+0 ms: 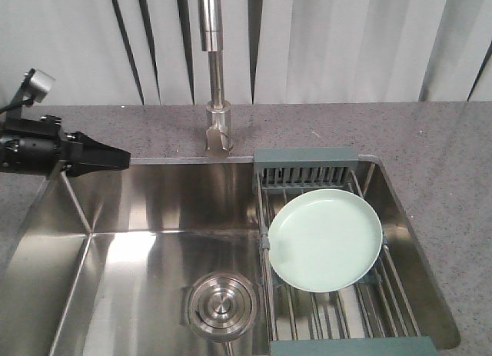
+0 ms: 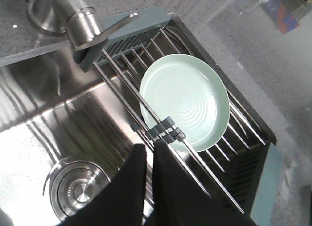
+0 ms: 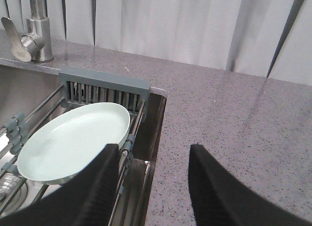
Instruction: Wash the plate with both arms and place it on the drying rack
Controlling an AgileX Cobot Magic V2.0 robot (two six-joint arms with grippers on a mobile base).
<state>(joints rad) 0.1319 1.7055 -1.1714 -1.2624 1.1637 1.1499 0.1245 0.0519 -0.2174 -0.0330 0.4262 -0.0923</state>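
No brand, label or writing legible anywhere.

Speckled grey stone desk point(image 1: 453, 141) all round, grey pleated curtain point(image 1: 346, 41) behind. Set into the desk, a stainless sink point(image 1: 138, 210), basin bare apart from the round steel drain point(image 1: 221, 304) low in the middle. Upright steel faucet point(image 1: 217, 79) at the back rim, lever handle point(image 3: 17, 38) seen in the right wrist view.

Spanning the right part of the sink, the drying rack point(image 1: 307, 158): metal rods running front to back, grey-blue end pieces, slotted end at the far side by the faucet, long axis front to back.

Lying on the rods, the plate point(image 1: 324, 238), pale mint green, face up, empty, slightly tilted, nearly as wide as the rack, its far edge close to the slotted end. Faint concentric rings visible on its face from the left wrist view point(image 2: 184, 105). Round, so no long axis and no pointing direction.

Left arm point(image 1: 31, 148) hovering over the sink's left rim, well apart from the plate. Left fingers point(image 2: 149, 157) nearly together, only a thin slit between them, holding nothing.

Right fingers point(image 3: 153, 160) spread wide, empty, short of the rack and well apart from the plate.
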